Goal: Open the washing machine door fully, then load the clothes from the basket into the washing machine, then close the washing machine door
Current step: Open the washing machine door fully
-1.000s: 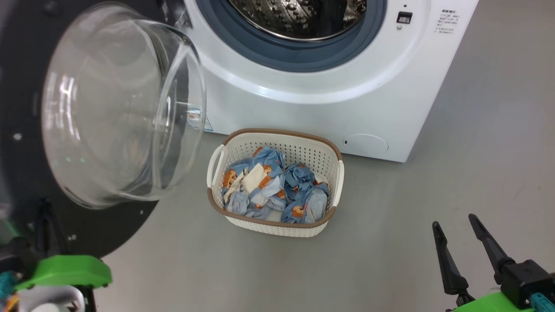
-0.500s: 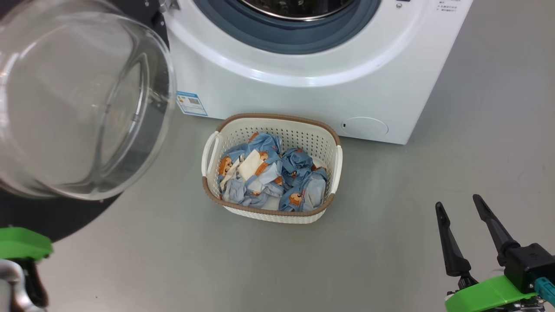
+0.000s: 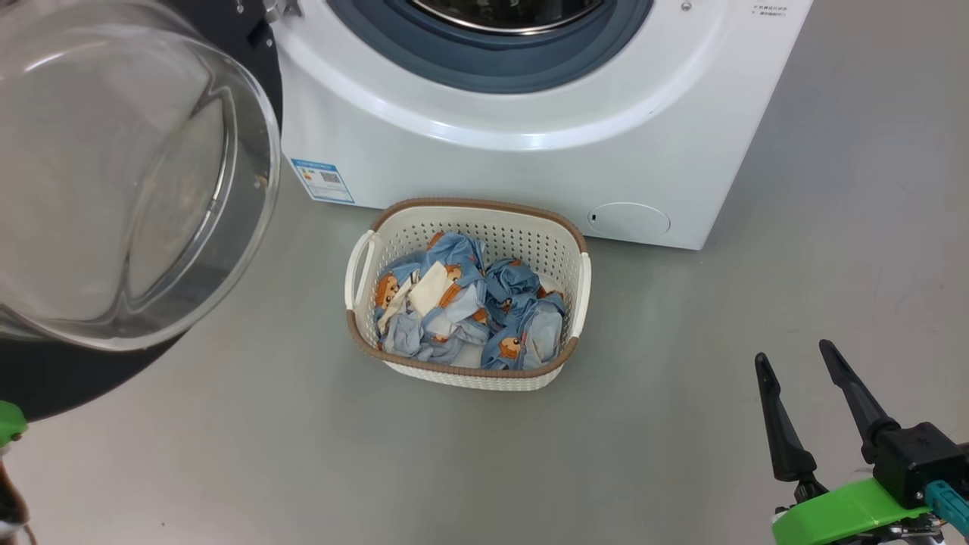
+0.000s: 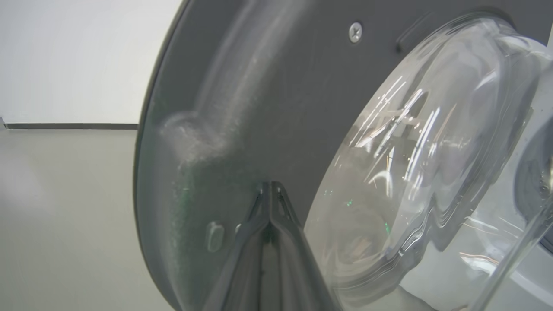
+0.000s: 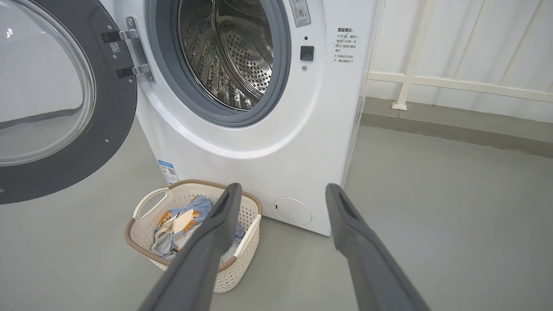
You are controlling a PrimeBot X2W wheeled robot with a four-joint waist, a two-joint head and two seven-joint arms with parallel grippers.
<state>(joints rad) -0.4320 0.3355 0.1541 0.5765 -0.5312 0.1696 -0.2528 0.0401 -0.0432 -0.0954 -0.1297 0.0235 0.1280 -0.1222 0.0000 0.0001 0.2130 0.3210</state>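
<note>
The washing machine door [image 3: 113, 189], a bulging clear glass bowl in a dark grey ring, stands open left of the washing machine [image 3: 530, 166], with the left gripper [image 4: 270, 190] pinched together at its matt inner face. Before the machine sits the perforated basket [image 3: 469, 208] of crumpled clothes [image 3: 462, 310], bare floor [image 3: 303, 454] around it. The right gripper [image 3: 792, 350] gapes empty, well to the right.

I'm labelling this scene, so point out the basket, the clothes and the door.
basket [image 3: 469, 378], head view, its white front wall.
clothes [image 3: 469, 310], head view, middle of the bundle.
door [image 5: 114, 112], right wrist view, its dark inner ring.
</note>
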